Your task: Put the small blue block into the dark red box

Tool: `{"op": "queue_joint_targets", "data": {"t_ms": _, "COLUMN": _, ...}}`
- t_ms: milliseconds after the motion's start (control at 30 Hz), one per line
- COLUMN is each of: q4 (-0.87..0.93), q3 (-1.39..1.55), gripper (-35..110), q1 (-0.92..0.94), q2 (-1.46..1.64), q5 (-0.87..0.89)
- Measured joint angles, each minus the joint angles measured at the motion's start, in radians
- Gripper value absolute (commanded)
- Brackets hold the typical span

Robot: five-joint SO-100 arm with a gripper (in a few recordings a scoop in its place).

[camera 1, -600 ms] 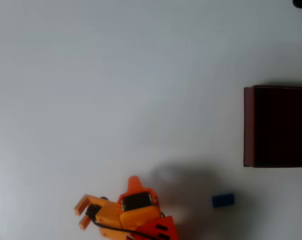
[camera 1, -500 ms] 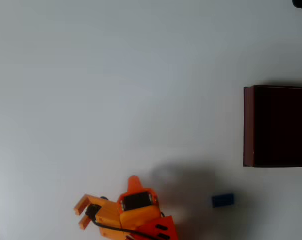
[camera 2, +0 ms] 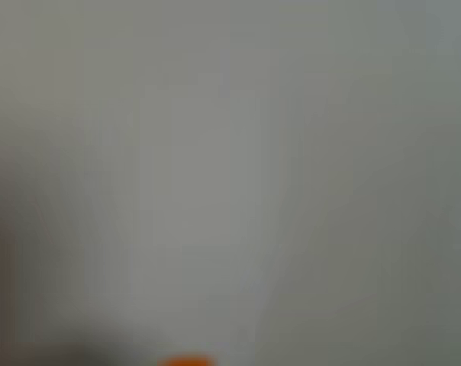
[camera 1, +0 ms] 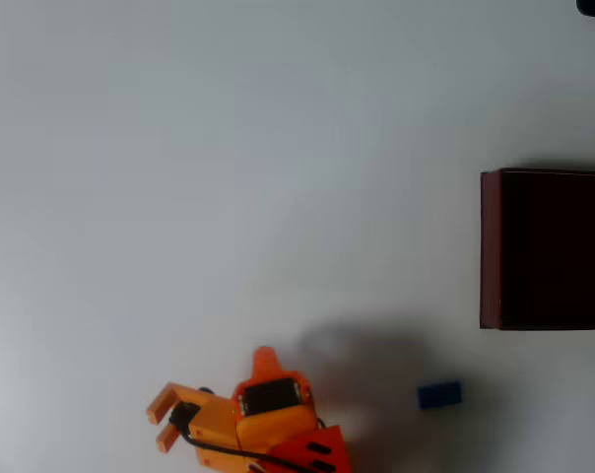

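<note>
While the orange claw (camera 1: pixel 161 418) sits empty at the tabletop's (camera 1: pixel 229 177) bottom edge, its fingers stand slightly parted. The small blue block (camera 1: pixel 439 395) lies well apart, near that edge. The dark red box (camera 1: pixel 491 246) sits at the right edge.

No readable text, label, brand, number or sign appears anywhere in the overhead view, and the wrist view is too blurred to read anything
</note>
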Motion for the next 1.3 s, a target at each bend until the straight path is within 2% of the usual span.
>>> {"op": "queue_joint_targets", "data": {"t_ms": 867, "q4": 0.000, "q3": 0.000, "gripper": 0, "q1": -0.002, "q2": 0.000, "q5": 0.000}}
{"op": "queue_joint_targets", "data": {"t_ms": 1067, "q4": 0.017, "q3": -0.040, "gripper": 0, "q1": 0.008, "q2": -0.002, "q5": 0.097}}
{"op": "queue_joint_targets", "data": {"t_ms": 1300, "q4": -0.054, "q3": -0.204, "gripper": 1, "q1": 0.144, "q2": -0.130, "q5": 0.285}}
